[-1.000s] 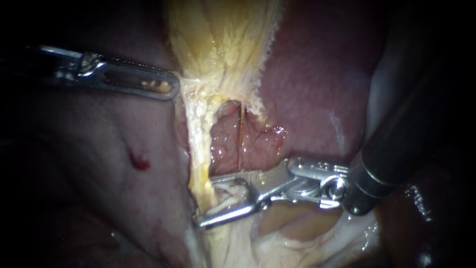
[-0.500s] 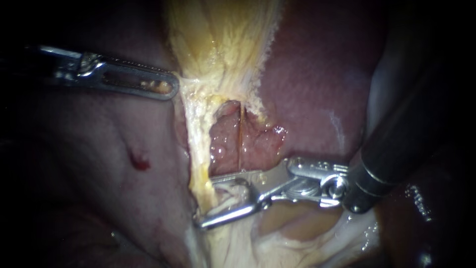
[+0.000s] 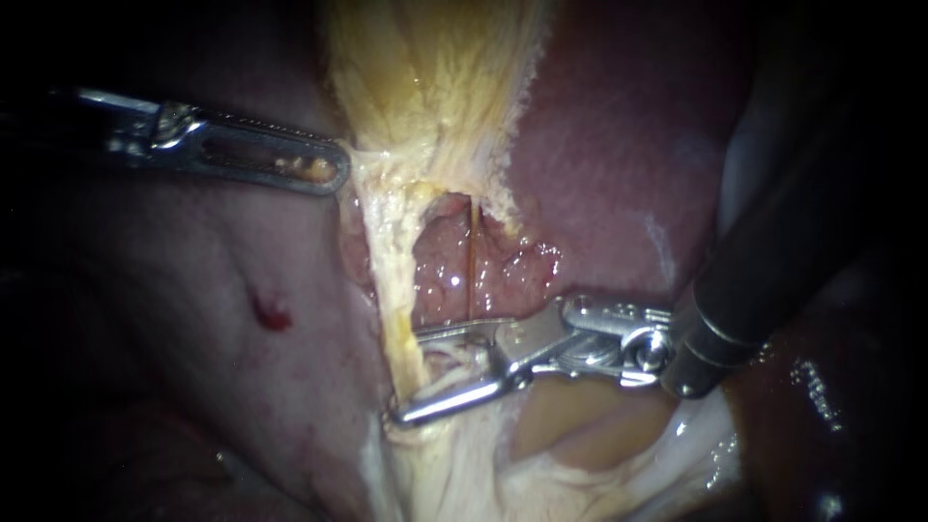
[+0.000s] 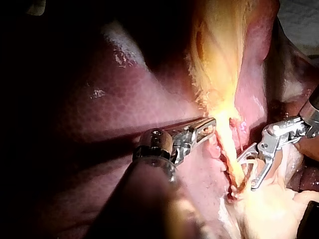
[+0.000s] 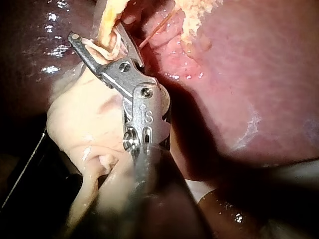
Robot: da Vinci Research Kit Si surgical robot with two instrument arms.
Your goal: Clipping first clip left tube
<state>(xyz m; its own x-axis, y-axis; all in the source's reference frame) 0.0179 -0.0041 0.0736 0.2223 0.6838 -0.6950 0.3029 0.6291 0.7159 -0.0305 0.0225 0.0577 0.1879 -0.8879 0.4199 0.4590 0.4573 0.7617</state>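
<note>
Helpfully, at the upper left of the frame my left instrument (image 3: 329, 172) has its jaws closed on the edge of the pale yellow tissue (image 3: 435, 87). It pulls that tissue sideways, so the left tube (image 3: 389, 280) runs taut down the middle of the frame. Just right of the tube a window shows the liver (image 3: 619, 145) behind it, with a thin brown strand (image 3: 471, 266) crossing the gap.

Low and right of centre, my right instrument (image 3: 407, 377) reaches in with its jaws open. They straddle the lower end of the left tube, which sits between them without being pinched.

To clip well, I judge that the tube should sit deep in the jaws and lie square across them. Both tips should show clear beyond its far side. The lower tip does pass it, but the upper one seems only to reach its edge. Nothing else should lie in the bite, so the brown strand and the liver must stay outside. Traction on the left should be steady and the closing slow, with no tug on the tube.
</note>
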